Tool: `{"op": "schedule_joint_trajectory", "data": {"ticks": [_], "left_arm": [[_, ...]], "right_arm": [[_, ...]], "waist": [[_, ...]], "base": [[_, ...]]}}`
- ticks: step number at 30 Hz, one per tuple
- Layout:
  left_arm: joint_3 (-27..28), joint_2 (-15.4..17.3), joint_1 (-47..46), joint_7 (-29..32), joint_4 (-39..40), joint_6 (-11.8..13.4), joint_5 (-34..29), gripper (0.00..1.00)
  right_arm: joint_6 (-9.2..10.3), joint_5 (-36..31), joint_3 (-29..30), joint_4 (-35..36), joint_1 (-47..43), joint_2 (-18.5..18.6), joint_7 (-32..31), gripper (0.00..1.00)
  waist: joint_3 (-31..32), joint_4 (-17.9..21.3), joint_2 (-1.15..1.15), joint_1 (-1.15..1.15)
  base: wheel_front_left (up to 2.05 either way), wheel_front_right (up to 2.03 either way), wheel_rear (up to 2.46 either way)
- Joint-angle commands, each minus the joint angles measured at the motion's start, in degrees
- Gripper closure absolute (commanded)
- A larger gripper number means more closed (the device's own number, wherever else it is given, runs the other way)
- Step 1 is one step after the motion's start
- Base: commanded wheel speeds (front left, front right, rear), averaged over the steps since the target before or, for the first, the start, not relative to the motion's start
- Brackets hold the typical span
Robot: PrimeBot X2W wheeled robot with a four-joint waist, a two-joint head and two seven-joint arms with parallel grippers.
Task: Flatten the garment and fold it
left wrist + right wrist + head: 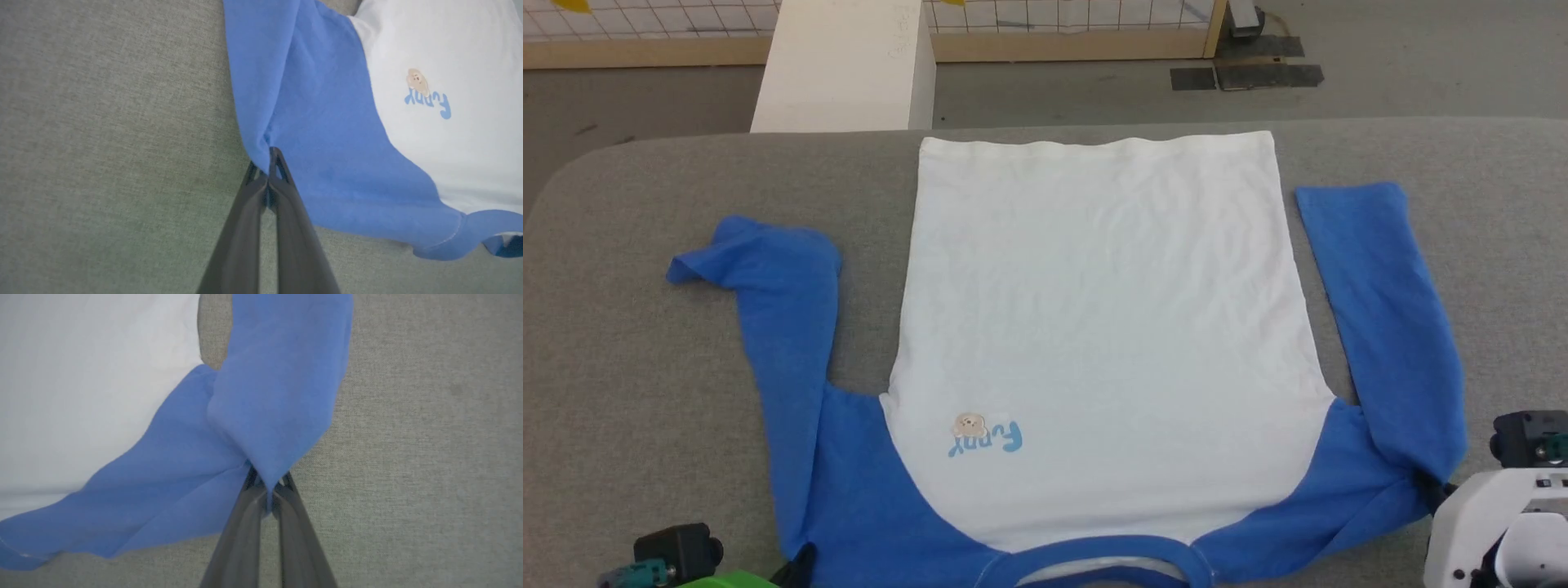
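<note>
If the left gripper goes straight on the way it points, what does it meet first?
The garment: the left gripper is shut on a fold of its blue sleeve, so it would probably push that cloth ahead.

It looked like a robotics lab: a grey cloth-covered table (621, 367) stood on a concrete floor (1421, 73), a wood-framed grid panel (1078, 15) along the far side, a white block (841, 73) far left.

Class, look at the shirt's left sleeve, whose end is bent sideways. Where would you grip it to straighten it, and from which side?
Probably the cuff of the left sleeve, from the outer left over bare table. The cuff kinks outward there, pointing away from the white body of the shirt, so a claw coming from that side meets its free edge first.
</note>
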State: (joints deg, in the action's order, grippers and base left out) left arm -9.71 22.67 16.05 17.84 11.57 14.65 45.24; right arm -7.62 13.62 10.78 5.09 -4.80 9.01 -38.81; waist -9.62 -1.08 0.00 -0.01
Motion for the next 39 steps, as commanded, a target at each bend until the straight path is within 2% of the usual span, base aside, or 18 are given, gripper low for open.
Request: {"op": "schedule_joint_trajectory", "data": {"ticks": [1, 2, 3, 4, 5, 6, 12, 18, 24, 26, 30, 36, 39], "left_arm": [[0.2, -0.4, -1.6, -1.5, -1.3, -0.6, -0.3, 1.00], [0.2, -0.7, -2.2, -2.4, -2.1, -0.8, -0.5, 1.00], [0.0, -1.2, -2.9, -3.2, -3.0, -1.2, -0.8, 0.70], [-0.4, -1.4, -3.3, -3.6, -3.7, -1.7, -0.8, 0.31], [-0.8, -1.8, -3.7, -3.8, -4.6, -2.1, -0.7, 0.00], [-1.1, -2.1, -3.9, -3.9, -5.1, -2.3, -0.6, 0.00], [-1.3, -2.3, -3.0, -4.6, -6.2, -1.8, -1.0, 0.00], [0.6, -1.4, -0.5, -6.4, -2.1, -0.5, -1.7, 0.00], [2.9, 1.3, -2.3, -12.9, 1.4, -0.7, -6.9, 0.00], [4.1, 1.5, -4.8, -15.8, 1.1, -0.7, -8.2, 0.00], [5.5, 3.3, -11.9, -18.1, -2.8, -1.6, -9.9, 0.00], [7.5, 8.0, -27.1, -14.8, -12.4, -4.3, -8.7, 0.00], [8.5, 10.4, -33.4, -11.1, -16.9, -4.4, -7.6, 0.00]], "right_arm": [[0.13, -0.7, 0.0, -1.1, 0.0, -0.2, 1.3, 1.00], [0.13, -0.7, -0.3, -1.8, 0.1, -0.4, 1.8, 1.00], [0.13, -0.6, -0.6, -2.7, 0.4, -0.8, 2.5, 1.00], [0.13, -0.6, -0.8, -3.2, 0.5, -1.0, 2.9, 0.91], [0.13, -0.5, -1.1, -3.8, 0.6, -1.2, 3.6, 0.20], [0.13, -0.6, -1.4, -4.1, 0.6, -1.2, 4.2, 0.00], [0.13, -1.9, 0.0, -3.4, -1.4, -1.8, 9.5, 0.00], [0.13, -3.1, 3.3, 1.6, -5.1, -4.0, 18.5, 0.00], [0.13, -5.2, 3.9, 5.9, -6.9, -5.5, 30.3, 0.00], [0.13, -6.0, 3.5, 6.6, -6.4, -5.8, 35.0, 0.00], [0.13, -7.2, 0.9, 6.4, -4.5, -6.0, 40.4, 0.00], [0.13, -7.3, -3.1, 6.1, 0.2, -6.1, 43.1, 0.00], [0.13, -7.2, -4.9, 6.2, 2.2, -6.1, 43.2, 0.00]], "waist": [[-0.4, 0.0, 0.00, 0.01], [-0.5, 0.0, 0.00, 0.01], [-0.5, 0.1, 0.00, 0.01], [-0.6, 0.2, 0.00, 0.01], [-0.5, 0.2, 0.00, 0.01], [-0.5, 0.2, 0.00, 0.01], [1.0, -0.1, 0.00, 0.01], [2.1, -1.0, 0.00, 0.01], [1.5, -0.6, 0.00, 0.01], [0.6, 0.0, 0.00, 0.01], [-1.7, 1.3, 0.00, 0.01], [-7.4, 4.2, 0.00, 0.01], [-10.3, 5.7, 0.00, 0.01]], "base": [[0.00, 0.00, 0.00], [0.00, 0.00, 0.00], [0.00, 0.00, 0.00], [0.00, 0.00, 0.00], [0.00, 0.00, 0.00], [0.00, 0.00, 0.00], [0.00, 0.00, 0.00], [0.00, 0.00, 0.00], [0.00, 0.00, 0.00], [0.00, 0.00, 0.00], [0.00, 0.00, 0.00], [0.00, 0.00, 0.00], [0.00, 0.00, 0.00]]}}
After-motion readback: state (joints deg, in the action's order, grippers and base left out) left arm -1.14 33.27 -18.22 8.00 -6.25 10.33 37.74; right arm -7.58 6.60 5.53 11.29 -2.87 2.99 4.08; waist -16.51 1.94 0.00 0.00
